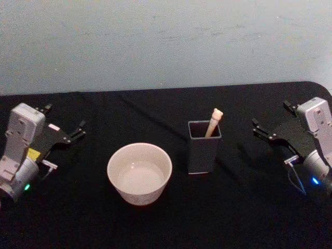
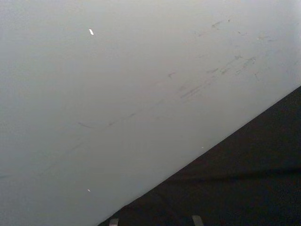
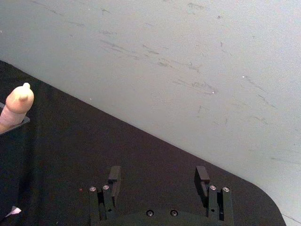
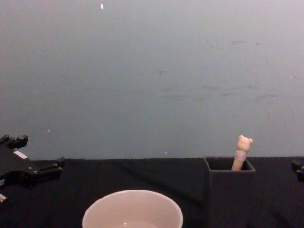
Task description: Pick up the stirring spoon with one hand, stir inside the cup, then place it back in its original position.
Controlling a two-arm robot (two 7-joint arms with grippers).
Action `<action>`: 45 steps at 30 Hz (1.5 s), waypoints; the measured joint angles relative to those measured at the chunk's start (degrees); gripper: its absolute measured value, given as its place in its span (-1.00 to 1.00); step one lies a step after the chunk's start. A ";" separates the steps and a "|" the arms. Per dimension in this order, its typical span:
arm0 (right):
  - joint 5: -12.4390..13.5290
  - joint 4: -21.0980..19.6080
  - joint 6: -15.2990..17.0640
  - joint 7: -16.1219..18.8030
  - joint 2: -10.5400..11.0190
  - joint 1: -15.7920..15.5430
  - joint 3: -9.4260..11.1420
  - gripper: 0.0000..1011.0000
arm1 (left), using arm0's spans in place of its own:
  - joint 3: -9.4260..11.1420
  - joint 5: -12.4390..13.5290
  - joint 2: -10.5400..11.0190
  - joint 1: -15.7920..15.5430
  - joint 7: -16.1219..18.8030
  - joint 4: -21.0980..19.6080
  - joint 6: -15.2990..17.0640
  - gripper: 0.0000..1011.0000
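The stirring spoon [image 1: 213, 123] stands in a dark grey square holder [image 1: 204, 147], with only its beige handle and bear head [image 4: 244, 144] above the rim. Left of the holder sits the wide cream-white cup [image 1: 139, 174], also seen as the cup [image 4: 133, 211] from the side. My left gripper [image 1: 65, 120] is open at the table's left side, apart from the cup. My right gripper [image 1: 272, 116] is open at the right side, apart from the holder. In the right wrist view the right gripper [image 3: 158, 175] has nothing between its fingers, and the spoon [image 3: 16, 106] shows farther off.
A black cloth [image 1: 238, 207] covers the table, and a pale wall [image 1: 166, 41] rises behind it. The table's right rear corner [image 1: 319, 85] is rounded. Bare cloth lies between each gripper and the cup and holder.
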 joint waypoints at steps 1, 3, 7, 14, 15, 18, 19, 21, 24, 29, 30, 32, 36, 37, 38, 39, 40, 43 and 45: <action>0.00 0.00 0.00 0.00 0.00 0.00 0.00 0.98 | 0.00 0.00 0.00 0.00 0.00 0.00 0.00 0.98; 0.00 0.00 0.00 0.00 0.00 0.00 0.00 0.98 | 0.00 0.00 0.00 0.00 0.00 0.00 0.00 0.98; 0.00 0.00 0.00 0.00 0.00 0.00 0.00 0.98 | 0.00 0.00 0.00 0.00 0.00 0.00 0.00 0.98; 0.00 0.00 0.00 0.00 0.00 0.00 0.00 0.98 | 0.00 0.00 0.00 0.00 0.00 0.00 0.00 0.98; 0.00 0.00 0.00 0.00 0.00 0.00 0.00 0.98 | 0.00 0.00 0.00 0.00 0.00 0.00 0.00 0.98; 0.00 0.00 0.00 0.00 0.00 0.00 0.00 0.98 | 0.00 0.00 0.00 0.00 0.00 0.00 0.00 0.98; 0.00 0.00 0.00 0.00 0.00 0.00 0.00 0.98 | 0.00 0.00 0.00 0.00 0.00 0.00 0.00 0.98; 0.00 0.00 0.00 0.00 0.00 0.00 0.00 0.98 | 0.00 0.00 0.00 0.00 0.00 0.00 0.00 0.98; 0.00 0.00 0.00 0.00 0.00 0.00 0.00 0.98 | 0.00 0.00 0.00 0.00 0.00 0.00 0.00 0.98; 0.00 0.00 0.00 0.00 0.00 0.00 0.00 0.98 | 0.00 0.00 0.00 0.00 0.00 0.00 0.00 0.98; 0.00 0.00 0.00 0.00 0.00 0.00 0.00 0.98 | 0.00 0.00 0.00 0.00 0.00 0.00 0.00 0.98; 0.00 0.00 0.00 0.00 0.00 0.00 0.00 0.98 | 0.00 0.00 0.00 0.00 0.00 0.00 0.00 0.98; 0.00 0.00 0.00 0.00 0.00 0.00 0.00 0.98 | 0.00 0.00 0.00 0.00 0.00 0.00 0.00 0.98; 0.00 0.00 0.00 0.00 0.00 0.00 0.00 0.98 | 0.00 0.00 0.00 0.00 0.00 0.00 0.00 0.98; 0.00 0.00 0.00 0.00 0.00 0.00 0.00 0.98 | 0.00 0.00 0.00 0.00 0.00 0.00 0.00 0.98; 0.00 0.00 0.00 0.00 0.00 0.00 0.00 0.98 | 0.00 0.00 0.00 0.00 0.00 0.00 0.00 0.98; 0.00 0.00 0.00 0.00 0.00 0.00 0.00 0.98 | 0.00 0.00 0.00 0.00 0.00 0.00 0.00 0.98; 0.00 0.00 0.00 0.00 0.00 0.00 0.00 0.98 | 0.00 0.00 0.00 0.00 0.00 0.00 0.00 0.98; 0.00 0.00 0.00 0.00 0.00 0.00 0.00 0.98 | 0.00 0.00 0.00 0.00 0.00 0.00 0.00 0.98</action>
